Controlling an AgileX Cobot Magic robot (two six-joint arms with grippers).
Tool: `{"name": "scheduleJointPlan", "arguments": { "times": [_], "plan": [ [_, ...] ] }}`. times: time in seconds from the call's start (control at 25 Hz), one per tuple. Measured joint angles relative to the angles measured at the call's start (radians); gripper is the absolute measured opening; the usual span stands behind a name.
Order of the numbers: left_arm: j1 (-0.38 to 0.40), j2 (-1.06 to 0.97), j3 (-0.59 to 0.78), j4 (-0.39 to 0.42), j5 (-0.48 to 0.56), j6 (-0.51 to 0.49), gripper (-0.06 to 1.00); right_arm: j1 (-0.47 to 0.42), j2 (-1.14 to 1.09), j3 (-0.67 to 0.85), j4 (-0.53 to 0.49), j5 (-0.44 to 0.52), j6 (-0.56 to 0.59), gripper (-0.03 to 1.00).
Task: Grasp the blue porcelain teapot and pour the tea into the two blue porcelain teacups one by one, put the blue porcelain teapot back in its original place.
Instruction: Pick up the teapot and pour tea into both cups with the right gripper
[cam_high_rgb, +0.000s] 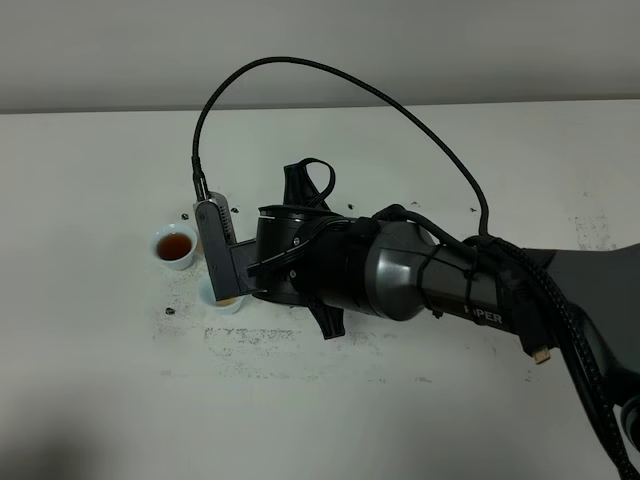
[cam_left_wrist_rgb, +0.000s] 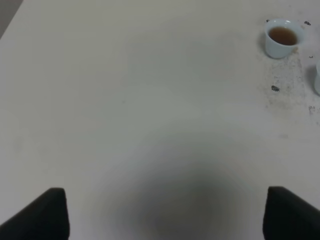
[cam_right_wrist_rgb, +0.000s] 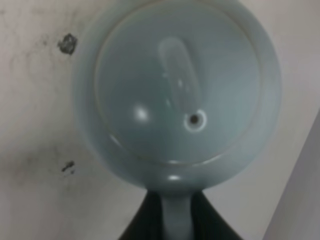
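In the right wrist view the blue porcelain teapot (cam_right_wrist_rgb: 175, 95) fills the frame, seen lid-on, pale blue and glossy. My right gripper (cam_right_wrist_rgb: 176, 220) is shut on its loop handle, with a dark finger on each side. In the exterior high view my right arm (cam_high_rgb: 330, 265) reaches across to the left and hides the teapot. One teacup (cam_high_rgb: 174, 246) holds brown tea; it also shows in the left wrist view (cam_left_wrist_rgb: 282, 37). The second teacup (cam_high_rgb: 220, 298) is mostly hidden under the right wrist; only its edge (cam_left_wrist_rgb: 317, 77) shows in the left wrist view. My left gripper (cam_left_wrist_rgb: 170, 215) is open and empty over bare table.
The white table (cam_high_rgb: 100, 380) has dark specks and stains around the cups (cam_high_rgb: 168, 311). A black cable (cam_high_rgb: 300, 65) loops above the right arm. A wall runs along the table's far edge.
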Motion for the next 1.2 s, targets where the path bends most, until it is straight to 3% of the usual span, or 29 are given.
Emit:
{"name": "scheduleJointPlan", "arguments": {
  "times": [1.2],
  "plan": [
    [0.000, 0.000, 0.000, 0.000, 0.000, 0.000, 0.75, 0.050, 0.000, 0.001, -0.158, 0.046, 0.102, 0.04]
  ]
}}
